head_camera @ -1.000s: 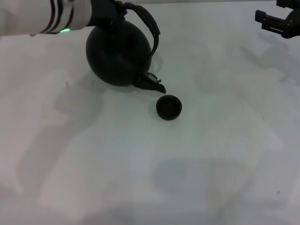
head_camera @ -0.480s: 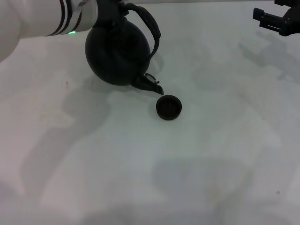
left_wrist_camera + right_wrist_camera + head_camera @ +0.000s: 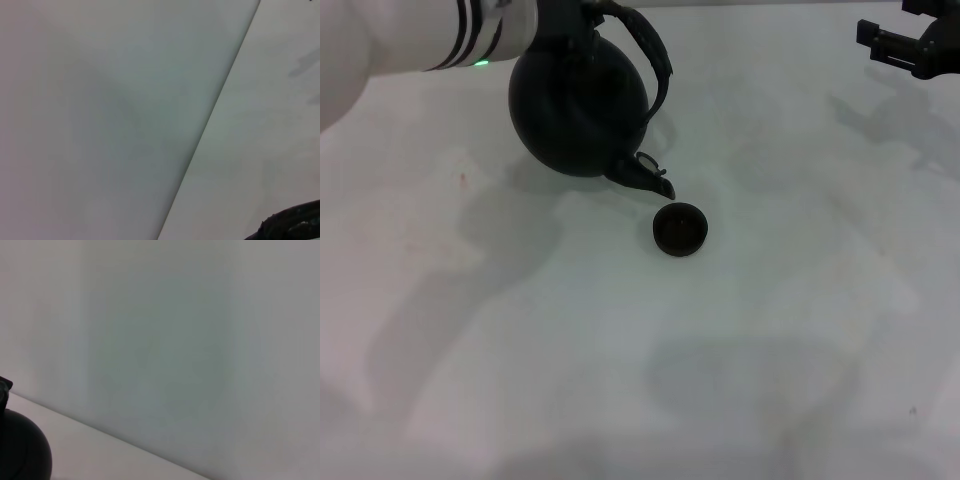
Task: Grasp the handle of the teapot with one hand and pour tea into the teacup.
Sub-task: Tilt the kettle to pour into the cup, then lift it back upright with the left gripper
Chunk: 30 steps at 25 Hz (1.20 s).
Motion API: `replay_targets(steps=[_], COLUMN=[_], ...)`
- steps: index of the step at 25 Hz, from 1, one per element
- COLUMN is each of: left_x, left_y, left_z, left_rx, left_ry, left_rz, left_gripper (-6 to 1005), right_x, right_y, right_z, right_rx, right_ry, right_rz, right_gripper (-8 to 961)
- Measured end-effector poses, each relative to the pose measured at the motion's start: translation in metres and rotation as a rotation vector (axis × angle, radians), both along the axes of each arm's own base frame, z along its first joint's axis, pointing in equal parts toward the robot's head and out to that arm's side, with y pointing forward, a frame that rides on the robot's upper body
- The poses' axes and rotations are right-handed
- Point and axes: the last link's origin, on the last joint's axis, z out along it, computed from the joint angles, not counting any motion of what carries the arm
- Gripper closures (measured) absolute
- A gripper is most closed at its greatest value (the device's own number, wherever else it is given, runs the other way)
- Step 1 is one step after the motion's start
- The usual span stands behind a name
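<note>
**K:** Black on black at the grip. Left gripper [image 3: 560, 20] sits at the top of the handle [image 3: 655, 60], but its jaws are lost against the dark strap and pot. Can't tell from any view whether they're clamped or loose. Left wrist view gives only a sliver of dark edge at one corner.

**R:** Pot position?

**K:** Teapot [image 3: 578, 100] is tipped forward, spout [image 3: 645, 178] pointing down toward the teacup [image 3: 680, 229]. Spout tip is just beside the cup's rim on the pot side, not over the bowl. Can't tell whether the pot's base is touching the table [image 3: 620, 350]. No visible stream.

**R:** Right arm?

**K:** Right gripper [image 3: 910, 45] is parked at the far right edge of the table, well apart from everything. Only dark hardware shows, so finger state is unclear there too.

**R:** Risks?

**K:** Main one: the spout isn't centred over the cup. My read is that more tilt from here puts tea on the table short of the rim. The cup is tiny next to the pot, so there's little margin. Second: the handle is an arched strap, so the heavy body could swing under it if the grip is weak, and the spout could clip the cup and shove or tip it.
</note>
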Motion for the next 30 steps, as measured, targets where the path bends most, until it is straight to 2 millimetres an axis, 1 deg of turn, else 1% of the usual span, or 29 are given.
replay_targets(steps=[13, 22, 30], left_x=[0.007, 0.006, 0.012], left_y=[0.001, 0.003, 0.005], left_z=[-0.001, -0.003, -0.004], left_rx=[-0.019, -0.036, -0.044], left_ry=[0.04, 0.082, 0.106], left_rz=[-0.034, -0.05, -0.084], left_gripper=[897, 897, 897], right_x=[0.001, 0.002, 0.005], right_y=[0.001, 0.002, 0.001], right_z=[0.001, 0.002, -0.001], right_rx=[0.007, 0.015, 0.012], right_ry=[-0.004, -0.007, -0.002], right_rz=[-0.009, -0.015, -0.023], right_gripper=[170, 170, 169])
